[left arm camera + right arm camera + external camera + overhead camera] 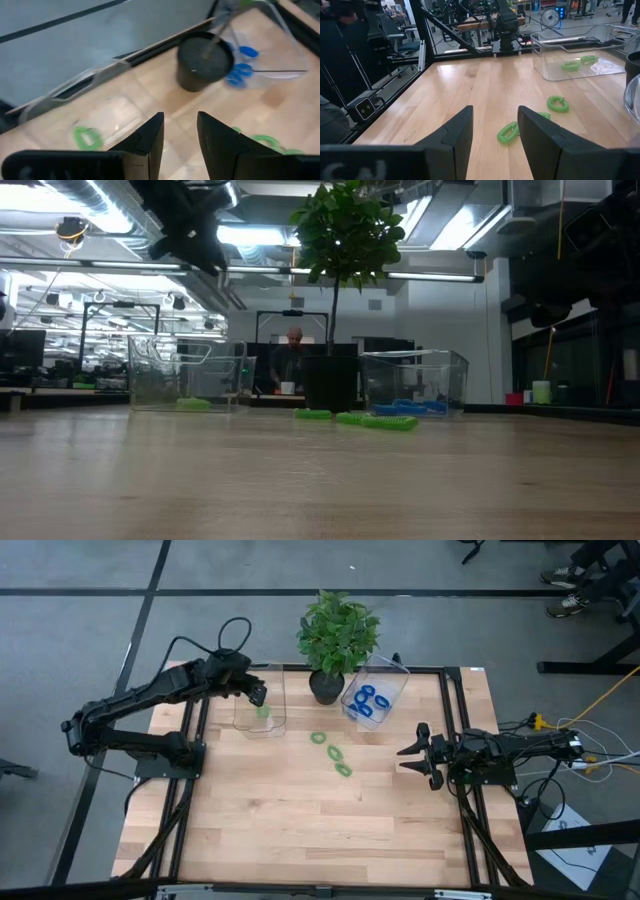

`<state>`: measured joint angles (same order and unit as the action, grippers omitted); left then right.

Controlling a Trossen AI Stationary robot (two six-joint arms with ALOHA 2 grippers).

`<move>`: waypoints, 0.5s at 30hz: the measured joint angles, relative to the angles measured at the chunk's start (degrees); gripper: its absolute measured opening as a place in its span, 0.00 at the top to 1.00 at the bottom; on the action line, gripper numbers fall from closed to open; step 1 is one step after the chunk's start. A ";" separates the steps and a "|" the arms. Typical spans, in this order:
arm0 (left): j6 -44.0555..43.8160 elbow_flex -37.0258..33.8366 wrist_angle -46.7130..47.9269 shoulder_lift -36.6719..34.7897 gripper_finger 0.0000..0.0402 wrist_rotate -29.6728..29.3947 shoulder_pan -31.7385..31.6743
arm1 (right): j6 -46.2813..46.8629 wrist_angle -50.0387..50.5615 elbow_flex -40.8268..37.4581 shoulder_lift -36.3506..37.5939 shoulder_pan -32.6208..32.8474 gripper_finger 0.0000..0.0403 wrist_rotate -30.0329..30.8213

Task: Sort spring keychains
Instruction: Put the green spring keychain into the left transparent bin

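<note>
Three light green keychains (pixel 334 753) lie loose on the table's middle; they also show in the right wrist view (pixel 558 103). Two more green keychains (pixel 571 65) lie in the left clear bin (pixel 262 722). Several blue keychains (pixel 370 702) lie in the right clear bin (pixel 392 680). My left gripper (pixel 257 692) hangs open and empty above the left bin, and one green keychain (pixel 87 136) shows below it. My right gripper (pixel 415 752) is open and empty, low over the table to the right of the loose green keychains.
A leafy potted plant (pixel 335 640) in a black pot (pixel 205 60) stands between the two bins at the far edge. Bare wood lies toward the near edge. A black frame runs along the table's sides. A person (pixel 293 355) sits in the room beyond.
</note>
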<state>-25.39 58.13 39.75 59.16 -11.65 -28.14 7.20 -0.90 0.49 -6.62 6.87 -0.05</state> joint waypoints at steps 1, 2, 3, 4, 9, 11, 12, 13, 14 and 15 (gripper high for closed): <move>0.00 0.00 -0.77 0.42 0.72 0.33 0.66 | 0.00 0.00 0.00 0.00 0.00 0.62 0.00; 0.00 0.00 -1.63 0.94 0.72 0.47 1.29 | 0.00 -0.01 0.00 -0.02 0.00 0.62 0.00; 0.00 0.00 -2.87 1.47 0.71 0.76 1.96 | 0.00 0.01 0.00 -0.02 0.00 0.62 0.00; 0.00 0.00 -3.75 2.06 0.71 1.23 2.65 | 0.00 0.00 0.00 0.00 0.00 0.62 0.00; 0.02 0.00 -7.18 5.56 0.72 2.11 6.10 | 0.00 0.02 0.00 -0.02 0.00 0.62 0.00; 0.00 0.00 -8.62 7.33 0.72 2.68 7.47 | 0.00 -0.01 0.00 -0.01 0.00 0.62 0.00; 0.00 0.00 -9.32 8.23 0.72 2.91 8.15 | 0.00 -0.01 0.00 -0.01 0.00 0.62 0.00; 0.04 0.00 -9.99 9.14 0.72 3.15 8.88 | 0.00 0.01 0.00 -0.01 0.00 0.62 0.00; 0.07 0.00 -10.67 10.05 0.72 3.68 9.54 | 0.00 -0.01 0.00 -0.01 0.00 0.62 0.00; 0.10 0.00 -11.49 11.07 0.72 4.01 10.17 | 0.00 0.00 0.00 -0.02 0.00 0.62 0.00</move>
<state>-25.28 58.13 28.26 70.23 -7.64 -17.96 7.20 -0.90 0.49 -6.63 6.87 -0.05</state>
